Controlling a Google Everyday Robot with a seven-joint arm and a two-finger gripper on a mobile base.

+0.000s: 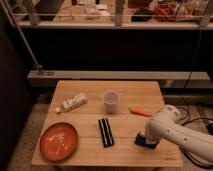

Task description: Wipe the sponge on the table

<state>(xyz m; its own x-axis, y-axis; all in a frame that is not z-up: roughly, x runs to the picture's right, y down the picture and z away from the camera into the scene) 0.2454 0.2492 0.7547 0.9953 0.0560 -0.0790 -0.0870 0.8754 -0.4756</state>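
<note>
The dark blue sponge [141,139] is held in my gripper a little above the light wooden table [90,122], near its front right corner. My white arm reaches in from the right and bends down over the sponge, covering part of it. The gripper [148,141] is at the arm's end, closed on the sponge, mostly hidden by the arm's bulky white body.
An orange plate [59,141] sits at the front left. A black bar with a pale stripe [105,132] lies in the middle. Behind it stands a clear cup [111,101]. A white bottle [71,103] lies at the left, an orange carrot-like item [140,111] at the right.
</note>
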